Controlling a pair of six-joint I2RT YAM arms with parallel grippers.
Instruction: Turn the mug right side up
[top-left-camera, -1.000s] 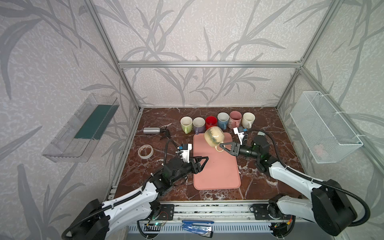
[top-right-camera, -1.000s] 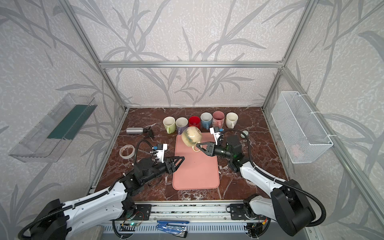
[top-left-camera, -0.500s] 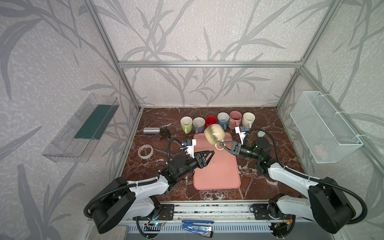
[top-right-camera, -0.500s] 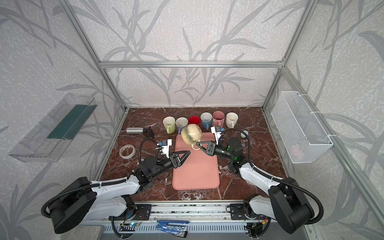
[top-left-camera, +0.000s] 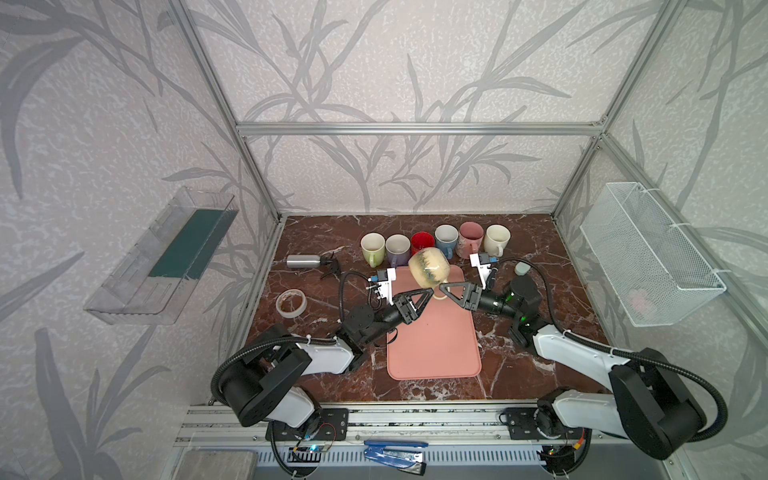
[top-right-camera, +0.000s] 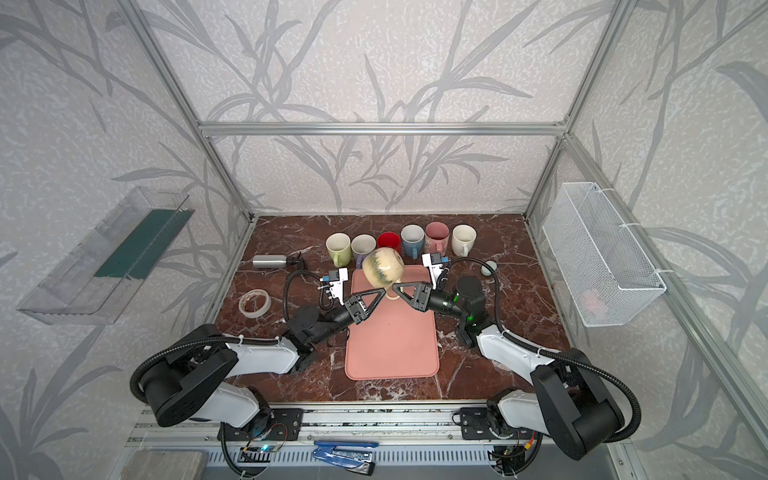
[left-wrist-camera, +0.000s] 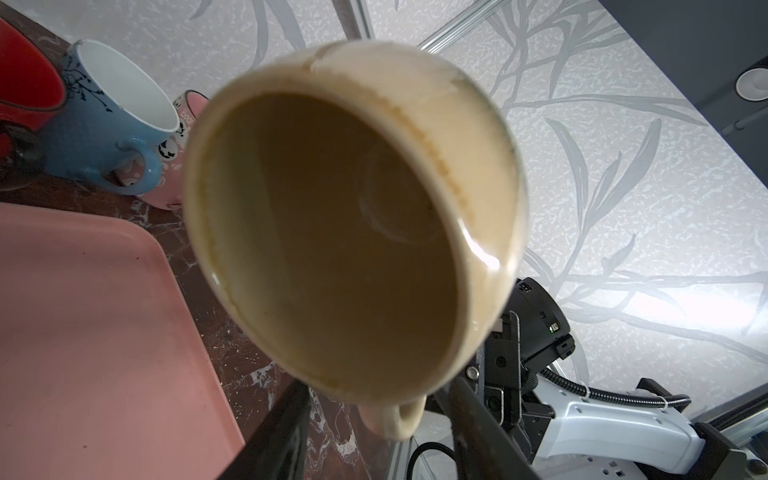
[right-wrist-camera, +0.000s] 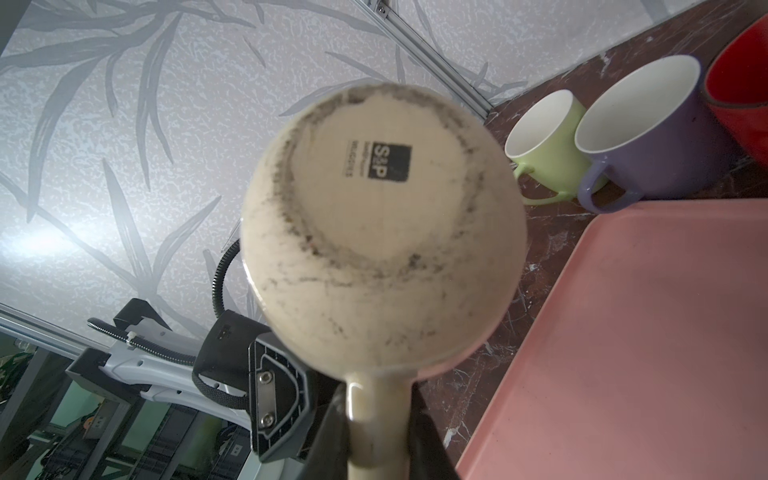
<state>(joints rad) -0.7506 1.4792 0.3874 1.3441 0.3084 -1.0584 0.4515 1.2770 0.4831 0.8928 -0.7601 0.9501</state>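
Above the marble table (top-left-camera: 519, 365), the right end effector (top-left-camera: 444, 289) clamps the handle of the beige mug (top-left-camera: 429, 267), tilted in mid-air; the left end effector (top-left-camera: 427, 293) gapes open near its rim.

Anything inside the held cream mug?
Left wrist view looks straight into the cream mug: empty, bare tan glaze down to the base. A strip of inner wall behind the rim is hidden.

Both top views: bright, even, diffuse light and sharp focus, with only faint, soft shadows on the tabletop (top-left-camera: 532, 232). Wide-angle stretch splays the frame posts (top-left-camera: 250, 158) toward 10 and 2 o'clock. Left wrist view: the mug (left-wrist-camera: 332, 232), close to the lens, is soft, its interior dim, with a glare streak on its outer wall. Right wrist view: the mug's margin is blurred, and there is a washed-out bright patch on the wall (right-wrist-camera: 62, 237).
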